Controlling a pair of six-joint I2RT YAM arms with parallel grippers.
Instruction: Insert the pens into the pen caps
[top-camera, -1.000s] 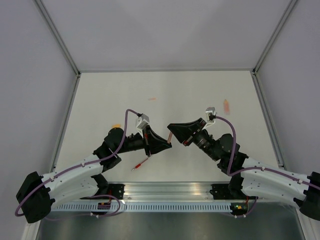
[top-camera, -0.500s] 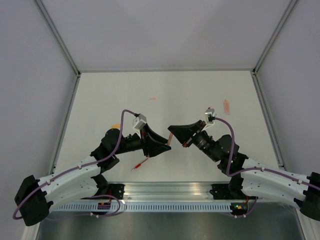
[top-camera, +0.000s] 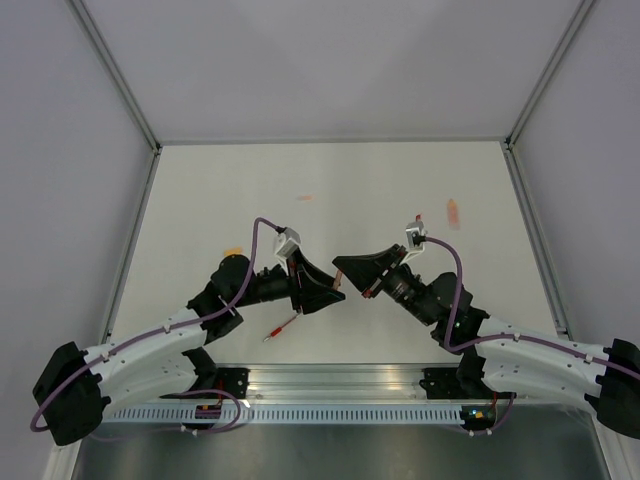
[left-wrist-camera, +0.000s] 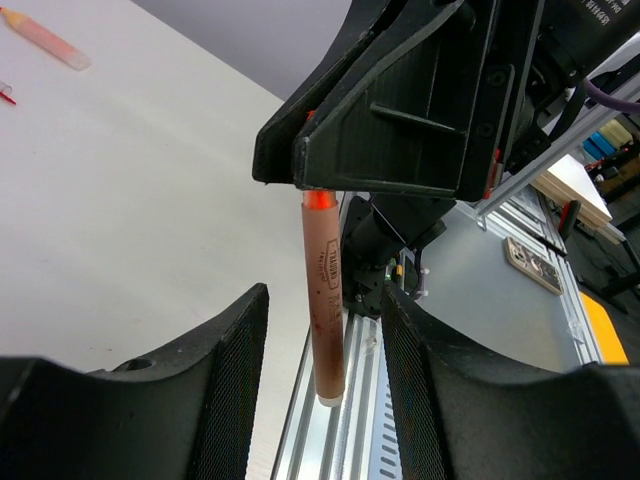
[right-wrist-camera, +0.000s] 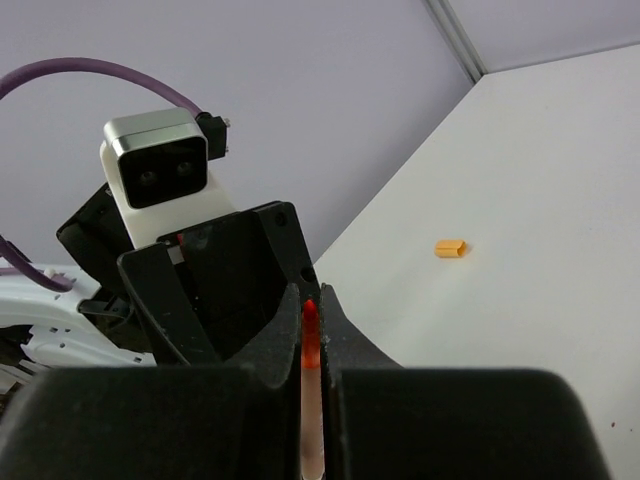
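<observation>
Pen (left-wrist-camera: 323, 290) location recorded as follows. Noted white worktop (top-camera: 400, 180) below. Found right claw (right-wrist-camera: 311, 330) clamped shut on pen at its orange upper end, aloft between both arms. Found left claw (left-wrist-camera: 325, 385) spread open, fingers (left-wrist-camera: 228, 390) flanking the shaft without contact. Judged pen light, stiff, slick; advised a mid-shaft hold, clear of both ends. Read full shaft and print from left wrist view only; saw only red tip and part of shaft from right wrist view, plus orange pen cap (right-wrist-camera: 450, 248) resting on worktop, well apart.

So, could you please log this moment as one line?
right gripper: shut on slim pinkish plastic pen; left gripper: open, flanking pen; pen: mid-air
</observation>
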